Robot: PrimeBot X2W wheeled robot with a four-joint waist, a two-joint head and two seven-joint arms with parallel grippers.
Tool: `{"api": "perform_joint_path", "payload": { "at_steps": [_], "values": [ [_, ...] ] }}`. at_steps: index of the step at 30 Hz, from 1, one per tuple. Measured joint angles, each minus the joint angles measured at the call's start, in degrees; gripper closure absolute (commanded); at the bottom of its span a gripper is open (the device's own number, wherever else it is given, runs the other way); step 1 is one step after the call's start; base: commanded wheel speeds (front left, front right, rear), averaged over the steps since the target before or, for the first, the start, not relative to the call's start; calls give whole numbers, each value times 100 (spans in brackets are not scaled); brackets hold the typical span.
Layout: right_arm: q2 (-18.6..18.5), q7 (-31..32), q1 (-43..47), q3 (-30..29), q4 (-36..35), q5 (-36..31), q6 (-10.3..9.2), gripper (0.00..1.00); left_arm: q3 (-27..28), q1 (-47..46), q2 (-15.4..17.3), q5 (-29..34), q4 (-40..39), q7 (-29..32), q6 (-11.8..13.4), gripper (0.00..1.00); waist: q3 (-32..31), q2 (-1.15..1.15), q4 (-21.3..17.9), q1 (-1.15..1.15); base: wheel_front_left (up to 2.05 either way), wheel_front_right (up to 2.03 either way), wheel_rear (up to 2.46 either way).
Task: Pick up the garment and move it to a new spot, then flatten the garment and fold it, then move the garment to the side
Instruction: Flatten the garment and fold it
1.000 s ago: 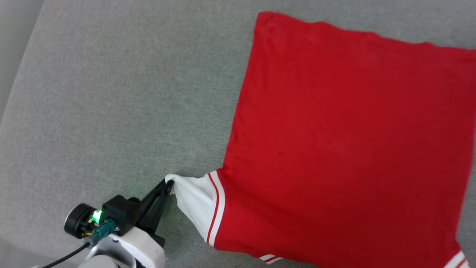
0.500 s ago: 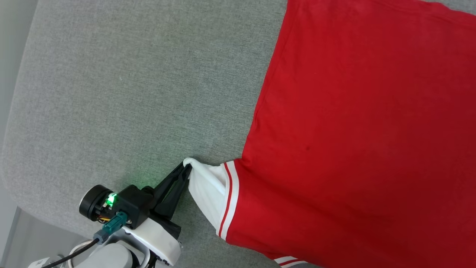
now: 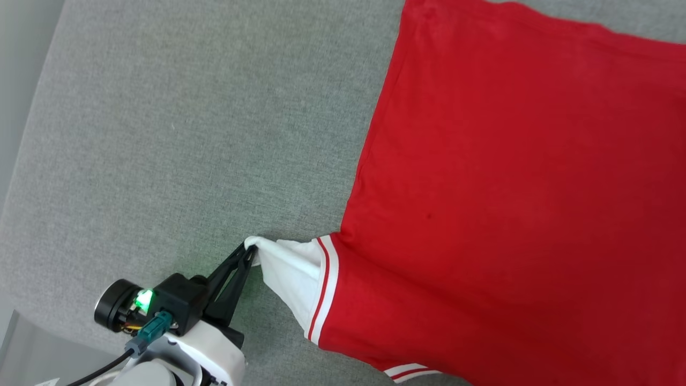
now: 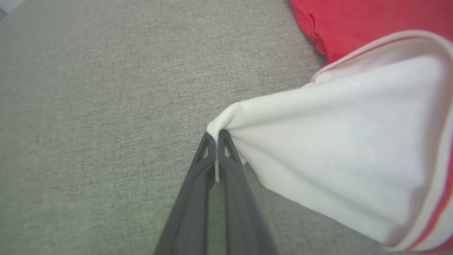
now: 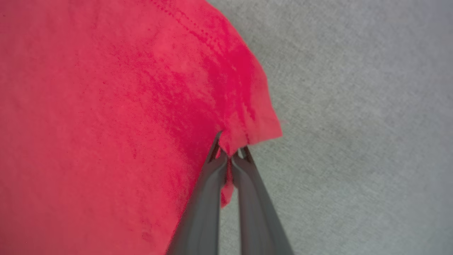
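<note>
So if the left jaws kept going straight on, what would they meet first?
The white sleeve of the shirt, already pinched in the left jaws. Beyond its tip looks free over the grey cushion, depth unclear.

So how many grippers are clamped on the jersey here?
2. The left gripper pinches the tip of the white sleeve of the red jersey. The right gripper pinches a red corner of its body, seen in the right wrist view.

Perhaps a home, I can't be sure: a broad grey upholstered pad (image 3: 161,134) with a rounded corner, like a sofa seat, over pale floor (image 3: 21,354).
</note>
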Motion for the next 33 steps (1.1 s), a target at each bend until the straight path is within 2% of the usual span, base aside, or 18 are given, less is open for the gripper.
{"api": "perform_joint_path", "payload": {
  "at_steps": [6,11,16,21,27,33],
  "values": [
    [-112,-527,189,204,-216,335,0,100,15,218,118,-100,-60,75,149,100,-500,0,-194,0,0,0,0],
    [-497,-989,788,318,-645,780,0,100,66,510,277,-237,-160,124,280,100,-978,0,-401,-1,0,0,0],
    [-988,-1543,2028,-14,-981,1198,0,100,76,761,416,-348,-264,174,380,100,-1403,0,-630,-1,0,0,0],
    [-1243,-1998,3765,-477,-1065,1449,0,100,101,941,537,-412,-338,181,460,100,-1663,0,-905,-1,0,0,0],
    [-1085,-2572,5858,-866,-1007,1497,0,100,51,1007,584,-434,-354,227,470,100,-1820,0,-1136,-2,0,0,0],
    [-570,-2972,7379,-1065,-1028,1504,0,100,36,1024,620,-444,-370,258,489,100,-1829,0,-1237,-1,0,0,0]
  ]
}}
